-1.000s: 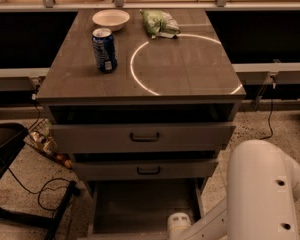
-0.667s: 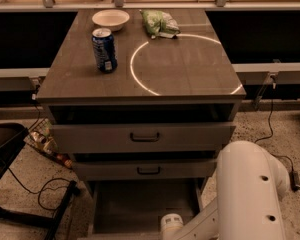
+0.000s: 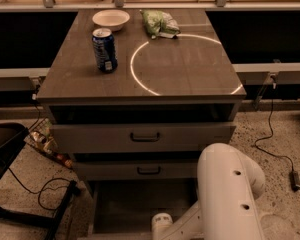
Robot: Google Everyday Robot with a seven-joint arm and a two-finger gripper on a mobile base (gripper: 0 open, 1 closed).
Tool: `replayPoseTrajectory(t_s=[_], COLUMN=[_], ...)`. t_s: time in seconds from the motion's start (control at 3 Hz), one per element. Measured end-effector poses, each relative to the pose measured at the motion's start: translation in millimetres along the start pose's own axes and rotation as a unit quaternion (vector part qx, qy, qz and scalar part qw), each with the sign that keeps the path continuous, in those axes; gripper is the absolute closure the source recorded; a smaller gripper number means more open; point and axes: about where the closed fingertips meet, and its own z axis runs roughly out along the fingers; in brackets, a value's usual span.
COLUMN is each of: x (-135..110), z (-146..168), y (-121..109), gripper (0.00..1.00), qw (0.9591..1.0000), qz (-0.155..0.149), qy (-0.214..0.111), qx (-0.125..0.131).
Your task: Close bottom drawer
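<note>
1. Bottom drawer [image 3: 135,204] sits at 6 o'clock, pulled well out, its plain grey box interior exposed. Its front panel lies beyond the lower edge.
2. At 11 o'clock on the cabinet top [image 3: 190,79] stands a blue can [image 3: 104,50], with a white bowl [image 3: 110,19] and a green bag [image 3: 160,23] towards 12.
3. Middle drawer front [image 3: 105,170] and top drawer front [image 3: 90,136] sit at centre, directly above the open box.
4. White arm [image 3: 230,194] fills 5 o'clock, its wrist [image 3: 161,222] low over the drawer's right side. Beyond it the gripper runs off the bottom edge, so its opening and hold cannot be told.
5. Closing looks not yet begun: the whole push inward remains.
</note>
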Motion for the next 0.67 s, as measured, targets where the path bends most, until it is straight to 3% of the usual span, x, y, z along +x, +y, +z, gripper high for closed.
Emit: replayPoseTrajectory(t_s=[0.67], x=[9.0], z=[11.6], y=[-21.0], gripper=[1.0], qw=[0.9998], qz=[0.018], qy=[0.002], qx=[-0.001])
